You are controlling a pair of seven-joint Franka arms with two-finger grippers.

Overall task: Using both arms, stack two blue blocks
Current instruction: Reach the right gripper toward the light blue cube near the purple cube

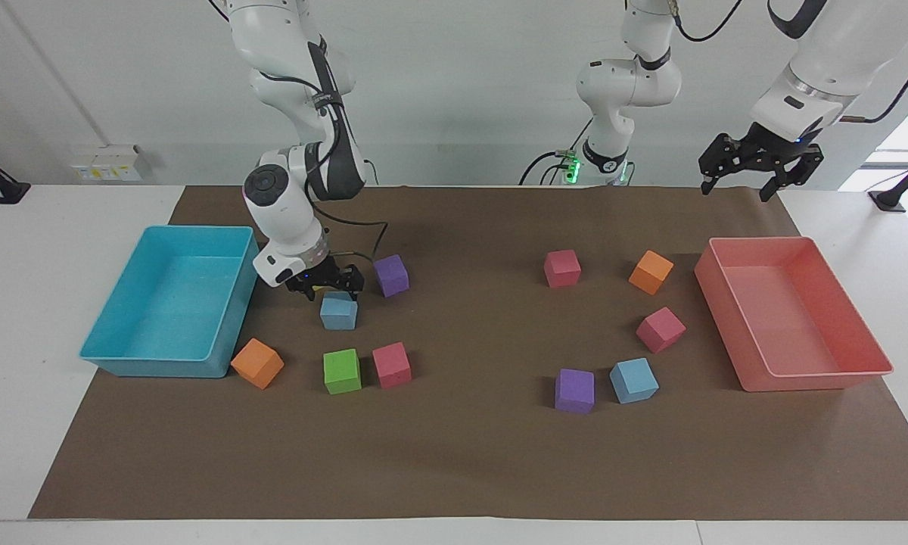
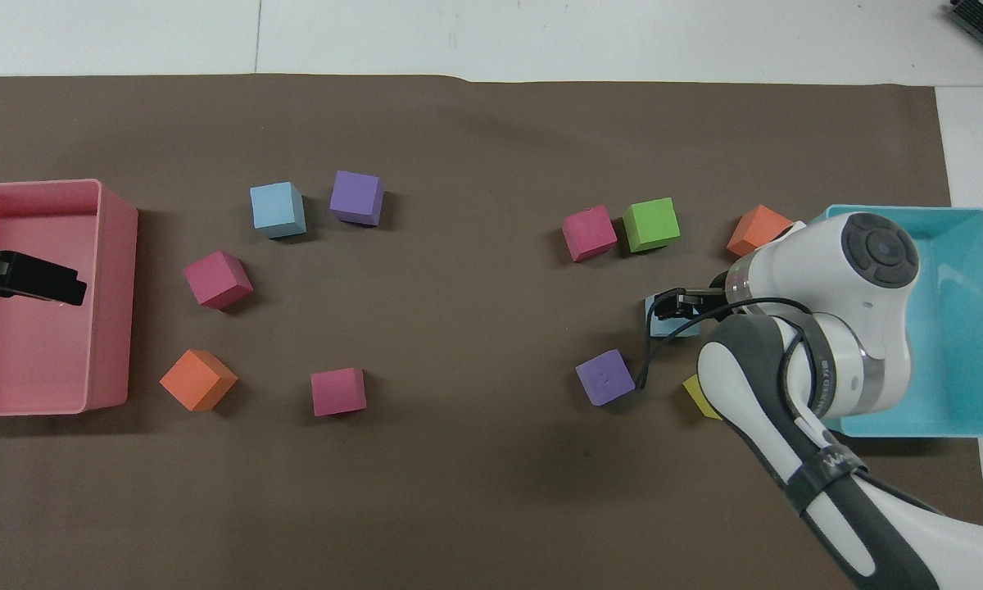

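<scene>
Right hand (image 1: 325,285) is low, right over the top of a blue block (image 1: 339,312), fingers apart and nothing in them. From here it looks like it's lining up to straddle the cube; I can't tell whether the tips touch it yet. Open spread makes sense, since it needs clearance on both faces before closing.

Crowded spot, though. A purple cube (image 1: 390,275) sits just beside the hand toward the left arm's end, a yellow cube (image 2: 699,397) is mostly hidden under the arm, and the cyan tray (image 1: 129,344) flanks the hand toward its own arm's end. Green cube (image 1: 342,371) and a pink cube (image 1: 391,365) lie just past the target, away from the robots. A straight vertical descent is the safe line; any yaw risks nudging the purple one.

Left hand (image 1: 760,168) waits high, fingers apart, empty, up over the pink tray (image 1: 821,375) end of the worktop. The second blue block (image 1: 634,380) sits well below that hand, touching nothing, just beside another purple cube (image 1: 574,390). Probably the stack base or the left arm's pick; not yet stacked.
</scene>
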